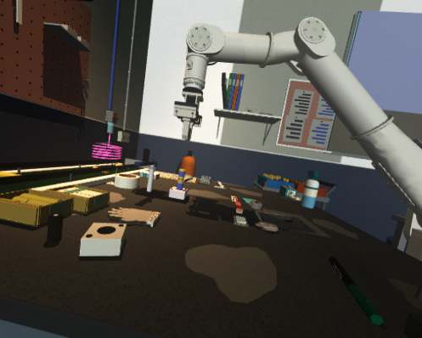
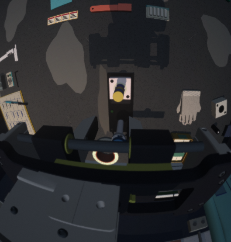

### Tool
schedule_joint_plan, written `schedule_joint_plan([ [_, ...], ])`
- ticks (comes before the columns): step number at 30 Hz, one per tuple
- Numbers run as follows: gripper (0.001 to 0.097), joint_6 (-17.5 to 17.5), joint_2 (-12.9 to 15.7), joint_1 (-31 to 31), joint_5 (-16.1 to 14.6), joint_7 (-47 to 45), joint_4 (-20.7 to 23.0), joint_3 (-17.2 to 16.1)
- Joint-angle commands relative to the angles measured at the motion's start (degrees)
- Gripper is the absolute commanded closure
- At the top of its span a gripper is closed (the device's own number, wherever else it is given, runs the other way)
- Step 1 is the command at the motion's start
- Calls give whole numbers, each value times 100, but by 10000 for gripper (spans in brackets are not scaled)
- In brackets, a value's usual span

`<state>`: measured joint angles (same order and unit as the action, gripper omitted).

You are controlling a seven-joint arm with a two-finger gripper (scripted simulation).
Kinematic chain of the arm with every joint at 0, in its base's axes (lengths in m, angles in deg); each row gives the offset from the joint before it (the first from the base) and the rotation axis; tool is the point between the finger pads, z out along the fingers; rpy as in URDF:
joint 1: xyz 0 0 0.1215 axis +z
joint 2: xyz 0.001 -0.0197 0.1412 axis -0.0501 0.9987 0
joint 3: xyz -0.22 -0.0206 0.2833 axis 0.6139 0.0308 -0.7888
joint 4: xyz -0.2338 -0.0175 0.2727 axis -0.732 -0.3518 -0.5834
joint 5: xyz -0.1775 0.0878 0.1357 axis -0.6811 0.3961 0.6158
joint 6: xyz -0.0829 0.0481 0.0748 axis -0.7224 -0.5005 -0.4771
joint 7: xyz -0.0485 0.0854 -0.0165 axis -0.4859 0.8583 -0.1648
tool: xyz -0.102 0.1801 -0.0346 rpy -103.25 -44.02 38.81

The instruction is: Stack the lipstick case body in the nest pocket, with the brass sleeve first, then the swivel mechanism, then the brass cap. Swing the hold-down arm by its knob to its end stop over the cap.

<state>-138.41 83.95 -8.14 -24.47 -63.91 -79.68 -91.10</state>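
The lipstick case stack [image 1: 181, 178] stands upright in the white nest block [image 1: 177, 193] at the back of the bench. It shows brass and blue bands with a brass cap [image 2: 118, 96] on top. The hold-down arm [image 2: 120, 127] with its knob [image 2: 118, 137] lies beside the nest, away from the cap. My gripper [image 1: 188, 129] hangs high above the stack, open and empty.
Yellow trays [image 1: 36, 204] sit at the left. A tape roll [image 1: 127, 180] and a grey post [image 1: 150, 180] stand left of the nest. A second white block [image 1: 102, 239], a glove [image 1: 134, 215] and a black cylinder [image 1: 54, 228] lie nearer the front.
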Motion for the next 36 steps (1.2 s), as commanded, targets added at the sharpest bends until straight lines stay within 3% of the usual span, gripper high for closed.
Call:
schedule_joint_plan([
  [1,558,0,-6,0,0,0,7,-1],
  [12,558,-20,12,15,38,92,47,47],
  [19,558,-118,114,93,239,579,251,296],
  [27,558,-354,356,280,724,1752,740,894],
  [36,558,-736,746,581,1508,3648,1530,1859],
])
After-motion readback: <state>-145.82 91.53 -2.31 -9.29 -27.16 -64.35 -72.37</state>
